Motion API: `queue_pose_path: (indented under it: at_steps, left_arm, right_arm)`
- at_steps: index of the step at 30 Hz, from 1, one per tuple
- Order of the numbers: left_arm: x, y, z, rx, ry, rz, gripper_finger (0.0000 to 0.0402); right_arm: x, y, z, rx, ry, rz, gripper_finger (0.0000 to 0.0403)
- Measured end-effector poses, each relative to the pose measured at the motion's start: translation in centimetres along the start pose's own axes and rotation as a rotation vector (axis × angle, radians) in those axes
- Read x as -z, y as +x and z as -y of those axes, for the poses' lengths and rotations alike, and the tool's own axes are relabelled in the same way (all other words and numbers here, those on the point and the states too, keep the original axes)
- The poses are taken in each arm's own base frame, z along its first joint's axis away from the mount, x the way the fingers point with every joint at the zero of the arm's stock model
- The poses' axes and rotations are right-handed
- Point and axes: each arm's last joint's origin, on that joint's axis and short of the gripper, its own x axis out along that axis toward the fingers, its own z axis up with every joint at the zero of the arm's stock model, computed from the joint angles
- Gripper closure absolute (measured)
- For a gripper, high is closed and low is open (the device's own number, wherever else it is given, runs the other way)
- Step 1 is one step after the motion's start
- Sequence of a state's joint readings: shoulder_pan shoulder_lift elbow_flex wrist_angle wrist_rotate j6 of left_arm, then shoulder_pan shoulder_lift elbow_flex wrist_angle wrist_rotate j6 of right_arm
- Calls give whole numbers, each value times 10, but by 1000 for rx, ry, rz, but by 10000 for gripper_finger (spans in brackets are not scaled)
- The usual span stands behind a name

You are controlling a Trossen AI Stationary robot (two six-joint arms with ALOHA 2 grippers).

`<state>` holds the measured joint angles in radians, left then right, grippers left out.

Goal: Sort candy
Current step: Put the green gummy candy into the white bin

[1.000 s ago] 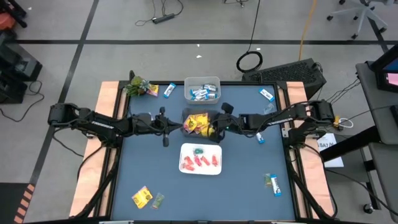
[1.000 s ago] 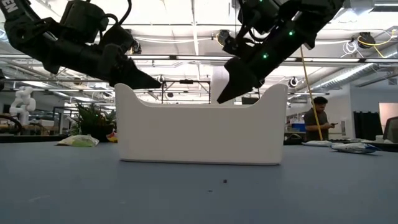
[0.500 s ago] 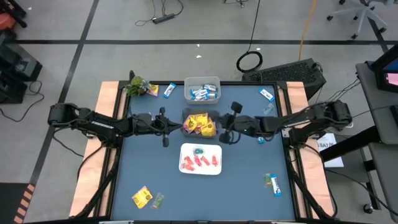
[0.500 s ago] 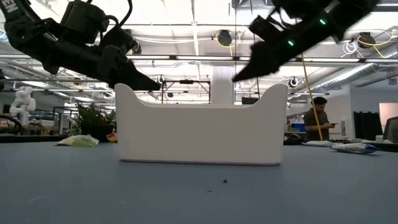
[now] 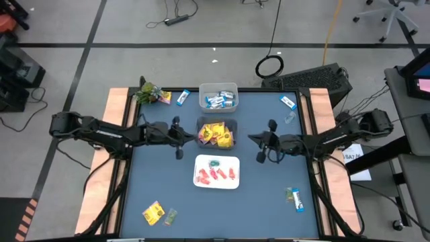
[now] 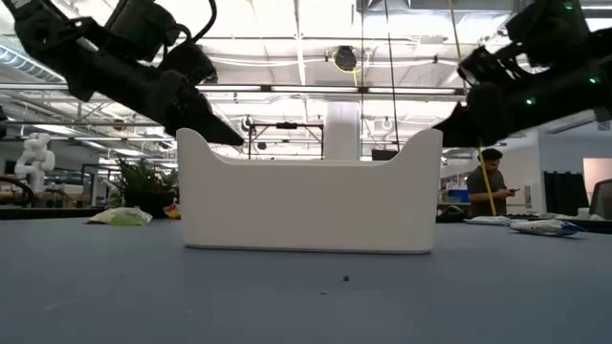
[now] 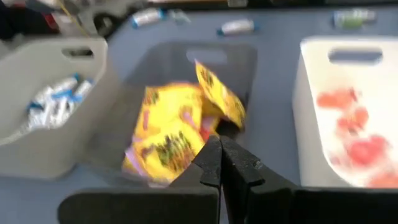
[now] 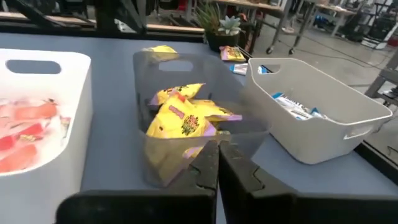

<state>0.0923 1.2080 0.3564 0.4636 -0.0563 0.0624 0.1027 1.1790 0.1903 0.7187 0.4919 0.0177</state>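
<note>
Right gripper (image 5: 261, 140) hanging empty, fingers pinched together; nearest loose candy, blue-and-white bar (image 5: 295, 198), lying behind and to one side, long axis aslant; left gripper (image 5: 191, 137), also pinched together, hovering beside yellow packets (image 5: 216, 134) in tray.

Bright, even light from ceiling lamps (image 6: 349, 59); shadows faint. The left wrist view is motion-blurred; the low view's arms are backlit silhouettes.

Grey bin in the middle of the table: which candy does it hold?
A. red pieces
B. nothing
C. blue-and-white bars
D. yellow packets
D: the grey bin holds a heap of yellow packets, seen also in the right wrist view.
</note>
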Motion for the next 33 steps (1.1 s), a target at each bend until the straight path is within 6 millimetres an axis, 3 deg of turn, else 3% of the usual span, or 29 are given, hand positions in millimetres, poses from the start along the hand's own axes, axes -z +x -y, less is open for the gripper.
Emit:
queue_pose_path:
  at_steps: [11,17,21,33]
  left_arm:
    - [-26,-35,17,53,18,-415,399]
    - [-23,-57,13,-20,-62,-734,399]
    - [-22,-54,10,-45,-94,-746,377]
    - [-5,-24,-21,-101,-48,-948,235]
  right_arm:
    - [7,-8,-2,-20,26,17,402]
    - [6,-8,-2,-19,30,31,402]
    - [6,-8,-2,-19,31,33,402]
    - [5,-8,-2,-20,27,36,403]
